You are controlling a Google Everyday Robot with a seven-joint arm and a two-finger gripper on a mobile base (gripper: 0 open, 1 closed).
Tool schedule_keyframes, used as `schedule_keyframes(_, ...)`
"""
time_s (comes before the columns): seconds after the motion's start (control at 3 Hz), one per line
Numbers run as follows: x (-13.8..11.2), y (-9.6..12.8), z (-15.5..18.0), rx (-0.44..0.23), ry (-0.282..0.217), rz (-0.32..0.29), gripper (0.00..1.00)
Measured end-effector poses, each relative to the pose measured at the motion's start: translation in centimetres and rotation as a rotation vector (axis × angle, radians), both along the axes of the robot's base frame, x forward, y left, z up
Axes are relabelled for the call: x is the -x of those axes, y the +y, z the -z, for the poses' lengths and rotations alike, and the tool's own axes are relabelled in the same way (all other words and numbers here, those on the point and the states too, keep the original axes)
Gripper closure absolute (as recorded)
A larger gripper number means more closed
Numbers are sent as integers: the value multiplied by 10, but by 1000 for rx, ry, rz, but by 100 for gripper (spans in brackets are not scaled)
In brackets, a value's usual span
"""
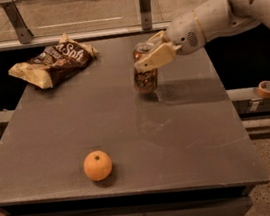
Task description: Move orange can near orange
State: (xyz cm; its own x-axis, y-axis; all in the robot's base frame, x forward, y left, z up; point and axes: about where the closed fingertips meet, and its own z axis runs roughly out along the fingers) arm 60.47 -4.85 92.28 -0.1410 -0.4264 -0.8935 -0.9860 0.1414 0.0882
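The orange can (145,78) is upright over the far middle of the grey table (190,142), tilted slightly. My gripper (150,54) comes in from the right and is shut on the can's upper part, one finger (157,57) across its front. The can's base is at or just above the table top. The orange (97,165) sits near the table's front left, well apart from the can.
A crinkled brown chip bag (55,63) lies at the table's far left corner. A roll of tape (267,88) sits on a ledge to the right of the table. A railing runs behind the table.
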Motion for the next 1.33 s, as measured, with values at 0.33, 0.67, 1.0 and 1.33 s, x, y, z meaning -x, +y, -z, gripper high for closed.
schedule_keyframes(0.33, 33, 46, 8, -14, 28, -111, 100)
schedule_keyframes(0.67, 71, 87, 9, -10, 35, -197, 100)
schedule_keyframes(1.0, 96, 103, 9, 6, 30, -220, 100)
schedule_keyframes(1.33, 118, 108, 6, 34, 0, -224, 82)
